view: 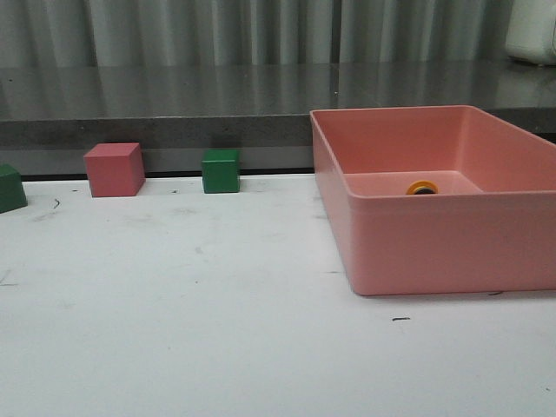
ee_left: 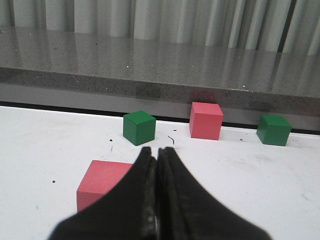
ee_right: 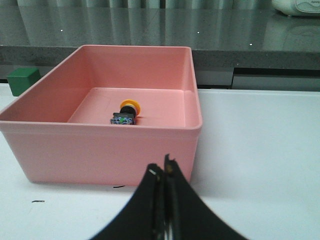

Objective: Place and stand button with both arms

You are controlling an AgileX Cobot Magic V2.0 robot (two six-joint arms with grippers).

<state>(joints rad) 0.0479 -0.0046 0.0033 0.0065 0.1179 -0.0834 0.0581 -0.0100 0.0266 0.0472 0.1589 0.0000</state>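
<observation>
Pincers point(ee_left: 157, 195) point(ee_right: 164, 200) both closed, empty, above table point(view: 217, 304).

A lab test bench: bare white table point(view: 174, 330), coloured practice cubes point(view: 114, 169), pink bin point(view: 452, 243), grey curtain point(view: 261, 30) behind.

One pink bin point(view: 434, 252), one button point(ee_right: 127, 113), two pink cubes point(ee_left: 205, 120), two green cubes point(ee_left: 139, 127)

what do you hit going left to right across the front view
green cube at the edge → pink cube → green cube → pink bin, with the button lying inside it
</observation>
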